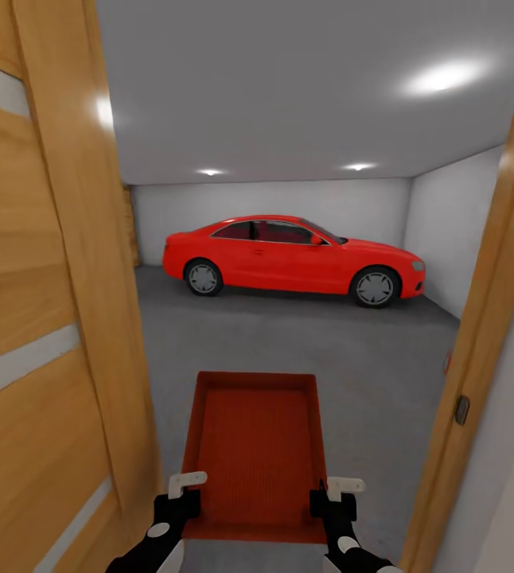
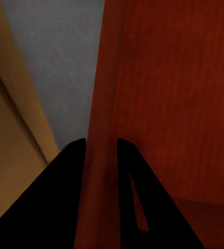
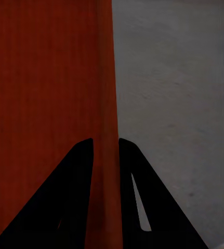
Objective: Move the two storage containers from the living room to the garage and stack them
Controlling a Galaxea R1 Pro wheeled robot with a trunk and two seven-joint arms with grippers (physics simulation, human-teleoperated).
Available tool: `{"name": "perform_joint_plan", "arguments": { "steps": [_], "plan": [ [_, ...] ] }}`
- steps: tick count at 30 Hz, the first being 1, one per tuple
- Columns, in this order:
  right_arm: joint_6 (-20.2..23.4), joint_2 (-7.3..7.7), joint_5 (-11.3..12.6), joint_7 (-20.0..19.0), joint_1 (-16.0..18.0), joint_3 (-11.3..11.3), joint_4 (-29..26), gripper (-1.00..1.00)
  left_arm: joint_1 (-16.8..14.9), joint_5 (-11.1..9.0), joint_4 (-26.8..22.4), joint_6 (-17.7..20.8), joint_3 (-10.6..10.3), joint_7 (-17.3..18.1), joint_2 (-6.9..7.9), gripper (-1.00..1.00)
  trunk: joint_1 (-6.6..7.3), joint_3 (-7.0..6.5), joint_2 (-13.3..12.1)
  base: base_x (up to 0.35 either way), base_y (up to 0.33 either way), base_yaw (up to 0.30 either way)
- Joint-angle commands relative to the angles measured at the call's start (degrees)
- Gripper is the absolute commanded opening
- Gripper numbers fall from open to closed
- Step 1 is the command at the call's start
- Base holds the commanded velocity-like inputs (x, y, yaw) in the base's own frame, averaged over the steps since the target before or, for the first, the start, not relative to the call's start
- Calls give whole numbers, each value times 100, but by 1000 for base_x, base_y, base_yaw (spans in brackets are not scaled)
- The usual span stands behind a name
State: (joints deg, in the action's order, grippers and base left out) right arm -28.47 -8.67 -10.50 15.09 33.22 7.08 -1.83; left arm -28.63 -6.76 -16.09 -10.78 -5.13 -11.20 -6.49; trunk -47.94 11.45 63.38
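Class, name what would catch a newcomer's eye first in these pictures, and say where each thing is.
A red car stands across the far end of the garage, on the grey floor. Nearer, an orange-red container is carried through a wooden doorway, its side walls pinched by the left gripper and right gripper.

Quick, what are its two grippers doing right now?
Left gripper: closed on the storage container's left wall.
Right gripper: closed on its right wall.

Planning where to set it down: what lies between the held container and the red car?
Bare grey floor, seen in the head view. The container is held in the doorway; the car stands by the back wall.
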Motion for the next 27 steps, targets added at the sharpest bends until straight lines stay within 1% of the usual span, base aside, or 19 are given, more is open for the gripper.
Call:
{"name": "perform_joint_plan", "arguments": {
  "steps": [1,10,14,27],
  "plan": [
    [-467,23,40,2,9,-119,-18,-100,-2,-135,27,-24,-67,-31,8,-100,-3,8,5,244,271,-282],
    [-467,23,40,2,9,-119,-16,-100,-2,-132,27,-39,-67,-31,1,-100,-3,8,5,243,250,-282],
    [-467,23,40,2,9,-119,-19,-100,-1,-132,20,-52,-67,-31,-1,-100,-3,8,5,88,76,-282],
    [-447,31,45,2,9,-112,-17,-100,-2,-132,18,-55,-67,-40,-1,-100,-3,8,5,1,1,-13]
  ]
}}
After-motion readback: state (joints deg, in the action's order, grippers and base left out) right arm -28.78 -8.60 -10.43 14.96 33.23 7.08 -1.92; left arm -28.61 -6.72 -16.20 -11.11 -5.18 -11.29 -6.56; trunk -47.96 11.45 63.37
